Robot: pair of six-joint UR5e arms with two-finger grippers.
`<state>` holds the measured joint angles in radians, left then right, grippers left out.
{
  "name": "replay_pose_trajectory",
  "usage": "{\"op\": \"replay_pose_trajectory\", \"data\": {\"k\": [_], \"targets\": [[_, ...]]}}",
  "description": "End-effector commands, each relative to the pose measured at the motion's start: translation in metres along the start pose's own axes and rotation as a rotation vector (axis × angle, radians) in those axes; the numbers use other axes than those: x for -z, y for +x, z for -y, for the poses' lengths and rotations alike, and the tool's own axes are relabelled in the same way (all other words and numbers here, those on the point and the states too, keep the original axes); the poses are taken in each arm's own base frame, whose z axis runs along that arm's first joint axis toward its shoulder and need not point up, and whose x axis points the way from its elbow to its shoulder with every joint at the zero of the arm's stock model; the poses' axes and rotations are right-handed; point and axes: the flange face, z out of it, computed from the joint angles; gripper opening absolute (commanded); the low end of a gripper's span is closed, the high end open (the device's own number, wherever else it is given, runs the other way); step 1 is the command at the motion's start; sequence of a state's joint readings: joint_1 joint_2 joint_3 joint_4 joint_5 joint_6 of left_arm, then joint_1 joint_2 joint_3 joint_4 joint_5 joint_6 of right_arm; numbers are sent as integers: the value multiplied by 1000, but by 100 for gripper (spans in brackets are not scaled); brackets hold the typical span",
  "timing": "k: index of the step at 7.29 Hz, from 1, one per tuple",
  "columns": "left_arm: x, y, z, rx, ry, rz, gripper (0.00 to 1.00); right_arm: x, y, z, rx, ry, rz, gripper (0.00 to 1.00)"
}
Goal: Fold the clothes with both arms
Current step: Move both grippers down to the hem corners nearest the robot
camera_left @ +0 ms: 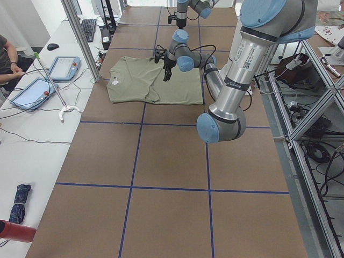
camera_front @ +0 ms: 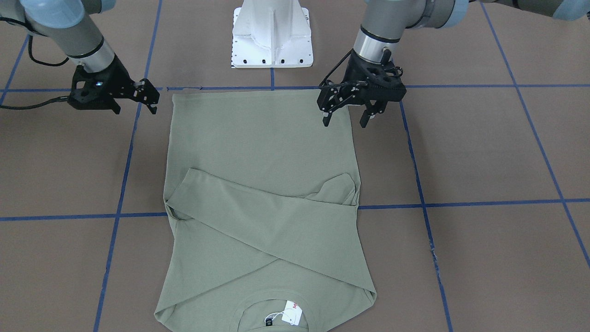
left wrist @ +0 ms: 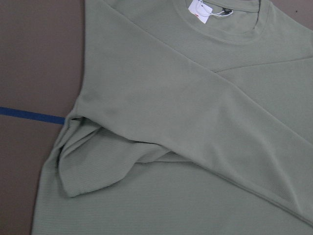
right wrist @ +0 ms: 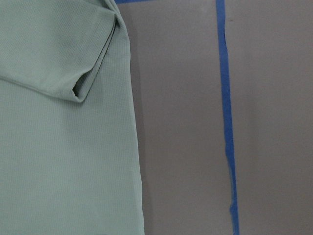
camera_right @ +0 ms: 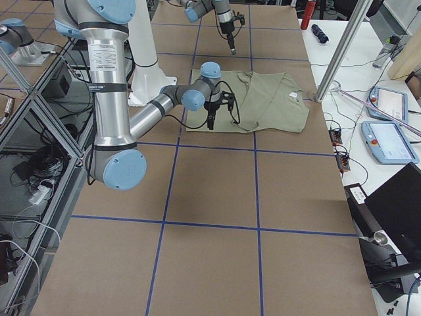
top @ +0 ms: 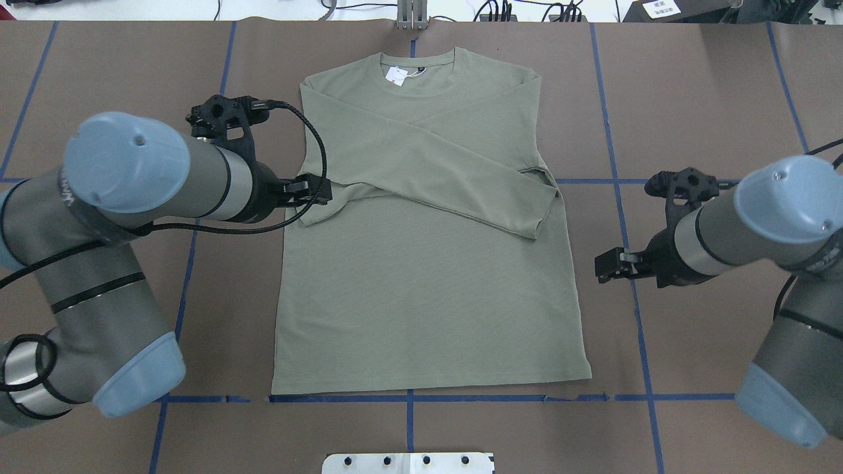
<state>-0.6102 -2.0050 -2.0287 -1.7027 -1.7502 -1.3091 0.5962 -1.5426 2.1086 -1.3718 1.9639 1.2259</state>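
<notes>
The clothes, one sage-green long-sleeved shirt (camera_front: 262,152) (top: 428,296), lie flat on the brown table with both sleeves crossed over the chest. A white hang tag (top: 397,76) (left wrist: 200,9) sits at the neck, on the far side from me. My left gripper (camera_front: 345,122) (top: 313,191) hovers open over the shirt's left edge near a folded cuff (left wrist: 73,171), holding nothing. My right gripper (camera_front: 150,99) (top: 606,266) hangs beside the shirt's right edge, over bare table, and looks open and empty. The right wrist view shows that edge and the other cuff (right wrist: 80,88).
The white pedestal base (camera_front: 272,37) stands just behind the shirt's hem. Blue tape lines (right wrist: 226,122) cross the brown table cover. Along the operators' side stand two tablets (camera_left: 64,67), metal posts and cables, and a seated person (camera_left: 5,54) shows at the edge.
</notes>
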Motion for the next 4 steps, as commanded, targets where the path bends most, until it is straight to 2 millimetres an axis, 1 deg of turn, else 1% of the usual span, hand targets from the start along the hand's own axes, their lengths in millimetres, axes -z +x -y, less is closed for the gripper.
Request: {"op": "replay_pose_trajectory", "data": {"k": [1,3,4], "targets": [[17,-18,-7,-5,2,-3,100,-40,-6,-65,15,11,-7,99],[17,-18,-7,1,5,-6,100,-59,-12,-81,38,-18,-24,99],[17,-17,-8,0,3,-6,100,-70,-25,-83,42,-22,-21,98]]}}
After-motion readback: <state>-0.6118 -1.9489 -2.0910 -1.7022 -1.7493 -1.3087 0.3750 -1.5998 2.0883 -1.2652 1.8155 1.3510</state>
